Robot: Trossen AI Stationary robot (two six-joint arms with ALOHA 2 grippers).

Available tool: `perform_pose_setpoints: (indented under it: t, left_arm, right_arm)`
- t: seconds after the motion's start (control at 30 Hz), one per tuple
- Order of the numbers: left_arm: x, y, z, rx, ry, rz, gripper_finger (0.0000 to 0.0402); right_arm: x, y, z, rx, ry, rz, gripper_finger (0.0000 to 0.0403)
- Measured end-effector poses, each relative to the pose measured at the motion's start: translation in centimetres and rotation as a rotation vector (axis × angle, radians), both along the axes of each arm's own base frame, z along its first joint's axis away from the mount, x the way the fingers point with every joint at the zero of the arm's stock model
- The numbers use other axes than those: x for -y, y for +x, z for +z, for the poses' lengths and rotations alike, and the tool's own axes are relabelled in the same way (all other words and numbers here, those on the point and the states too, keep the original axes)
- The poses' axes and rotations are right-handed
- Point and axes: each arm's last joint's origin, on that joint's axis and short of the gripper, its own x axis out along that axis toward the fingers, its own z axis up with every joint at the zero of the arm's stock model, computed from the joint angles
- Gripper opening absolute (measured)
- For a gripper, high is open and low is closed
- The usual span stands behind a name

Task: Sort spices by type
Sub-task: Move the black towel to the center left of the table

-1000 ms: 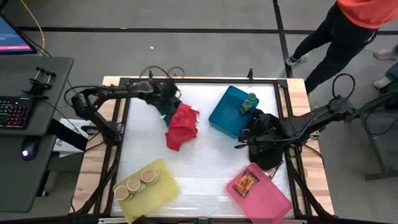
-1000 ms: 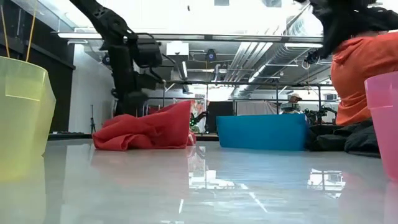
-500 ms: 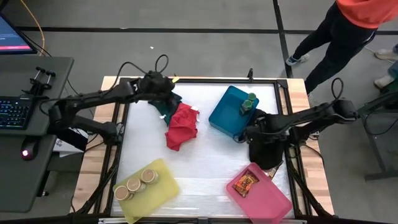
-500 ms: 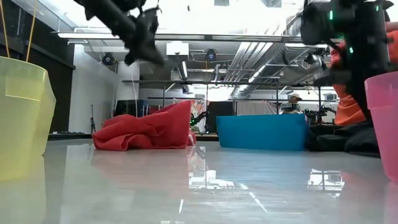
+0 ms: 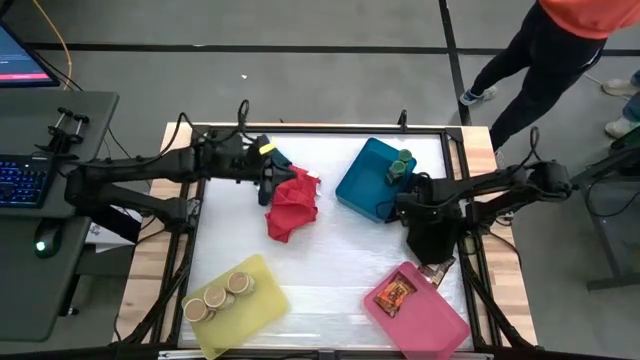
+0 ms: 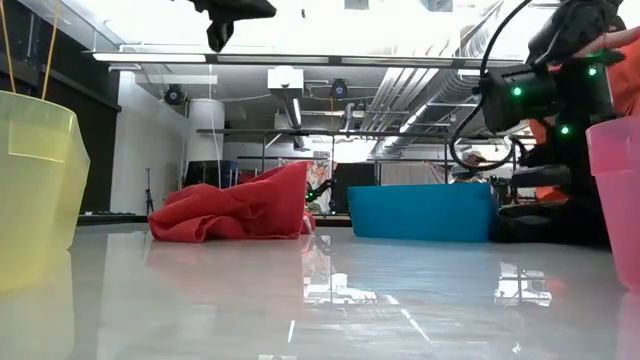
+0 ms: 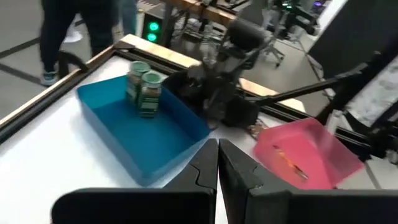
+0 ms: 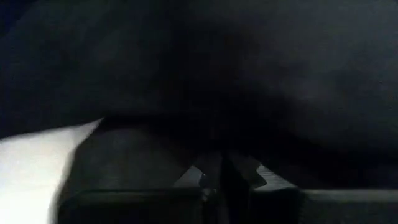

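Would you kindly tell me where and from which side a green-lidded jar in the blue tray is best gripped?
Probably by its upper body just under the lid, coming straight down. Both green-lidded jars stand upright and close together in a corner of the blue tray, so the tray walls and the neighbour block a sideways approach. Close the fingers across the sides that face away from the other jar.

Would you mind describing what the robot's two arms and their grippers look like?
Both arms are dark, slim, jointed tubes with black cables looping along them. The left arm carries a small yellow marking near its gripper. The left gripper's fingers are flat, black and angular. The right arm shows green indicator lights in the low view.
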Motion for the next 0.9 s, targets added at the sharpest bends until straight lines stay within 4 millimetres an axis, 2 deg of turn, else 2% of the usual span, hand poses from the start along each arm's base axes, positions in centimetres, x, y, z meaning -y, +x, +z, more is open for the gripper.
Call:
perform_pose_setpoints:
  t: [0.13, 0.27, 0.43, 0.73, 0.9]
  left_arm:
    - [1.2, 0.2, 0.1, 0.005, -0.002, -0.034, 0.0]
    - [1.9, 0.2, 0.0, 0.001, 0.019, -0.011, 0.0]
    - [1.7, 0.2, 0.1, 0.0, 0.039, 0.045, 0.0]
    - [1.4, 0.2, 0.1, 0.0, 0.04, 0.059, 0.0]
    - [1.4, 0.2, 0.1, -0.002, 0.05, 0.055, 0.0]
  right_arm:
    - [-0.7, 1.0, -0.8, 0.098, 0.083, 0.083, 0.0]
    - [-1.9, 2.3, -0.5, 0.171, 0.115, 0.137, 0.0]
    - [-3.1, 4.2, 0.1, 0.263, 0.137, 0.134, 0.0]
    - [-5.6, 7.4, -1.6, 0.429, 0.248, 0.145, 0.0]
    - [-5.9, 7.5, 0.1, 0.433, 0.183, 0.194, 0.0]
